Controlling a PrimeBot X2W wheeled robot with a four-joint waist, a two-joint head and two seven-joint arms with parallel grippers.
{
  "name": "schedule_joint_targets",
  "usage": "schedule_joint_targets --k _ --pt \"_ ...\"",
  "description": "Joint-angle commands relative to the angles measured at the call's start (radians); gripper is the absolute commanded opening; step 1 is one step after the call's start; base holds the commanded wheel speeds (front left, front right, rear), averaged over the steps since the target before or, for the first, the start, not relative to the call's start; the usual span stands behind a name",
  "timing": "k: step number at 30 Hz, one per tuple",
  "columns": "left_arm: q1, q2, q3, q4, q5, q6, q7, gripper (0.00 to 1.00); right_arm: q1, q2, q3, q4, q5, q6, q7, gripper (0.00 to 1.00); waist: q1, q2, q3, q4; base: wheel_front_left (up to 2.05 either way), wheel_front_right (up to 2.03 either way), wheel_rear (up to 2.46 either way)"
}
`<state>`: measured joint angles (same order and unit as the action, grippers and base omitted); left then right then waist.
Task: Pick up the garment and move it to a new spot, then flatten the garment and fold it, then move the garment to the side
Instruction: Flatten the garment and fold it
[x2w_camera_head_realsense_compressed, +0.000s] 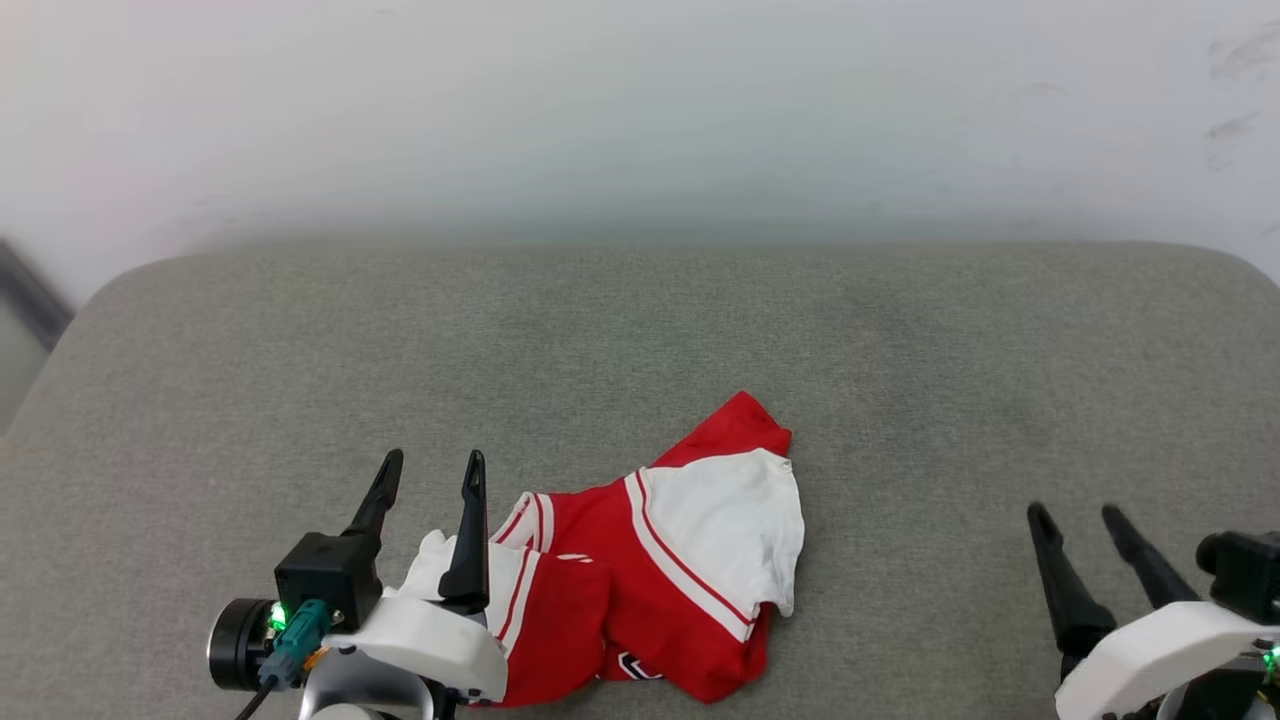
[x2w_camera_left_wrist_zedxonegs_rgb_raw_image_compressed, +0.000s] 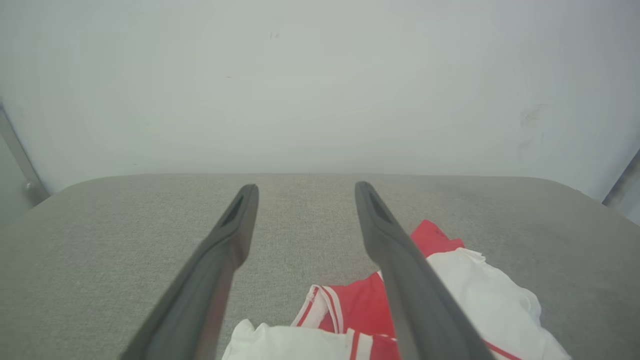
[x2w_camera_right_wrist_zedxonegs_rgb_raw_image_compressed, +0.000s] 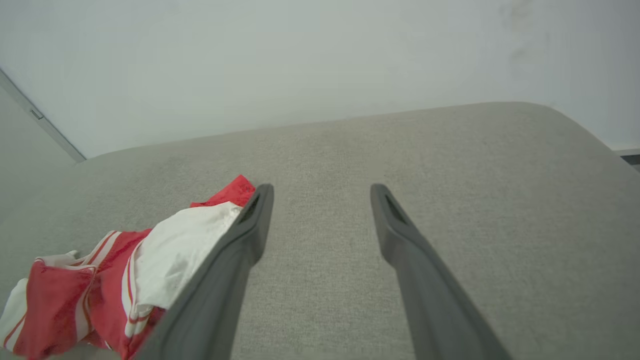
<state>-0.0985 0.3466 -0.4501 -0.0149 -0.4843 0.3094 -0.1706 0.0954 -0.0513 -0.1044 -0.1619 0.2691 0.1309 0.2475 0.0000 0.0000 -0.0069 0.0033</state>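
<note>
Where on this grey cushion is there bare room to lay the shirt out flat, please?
Bare: the far half of the grey cushion, between the garment and the wall, and the stretch between the garment and the right gripper. Crowded: the near left, where the crumpled garment lies by the open left gripper.

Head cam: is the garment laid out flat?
No, the garment lies bunched in a crumpled heap, its layers folded over each other.

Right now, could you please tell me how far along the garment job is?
Done: nothing certain. The garment lies bunched on the grey pad, unfolded, and whether this is its new spot I cannot tell. In hand: nothing. The left end effector stands open over its left edge, the right end effector open and apart from it. Remaining: flattening, folding, moving it aside.
</note>
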Motion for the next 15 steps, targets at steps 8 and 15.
schedule_joint_targets --k 8,15 --pt "-0.013 -0.009 -0.016 -0.023 0.007 0.001 -0.005 1.00 -0.109 -0.046 0.008 0.154 0.098 0.000 0.227 1.00 0.0000 0.0000 0.032 0.058 0.00 0.00 0.00" --pt "-0.052 -0.034 -0.030 -0.009 0.006 -0.011 -0.019 1.00 -0.256 -0.101 0.136 0.254 0.209 0.000 0.403 1.00 0.0000 0.0000 0.099 0.129 0.00 0.00 0.00"
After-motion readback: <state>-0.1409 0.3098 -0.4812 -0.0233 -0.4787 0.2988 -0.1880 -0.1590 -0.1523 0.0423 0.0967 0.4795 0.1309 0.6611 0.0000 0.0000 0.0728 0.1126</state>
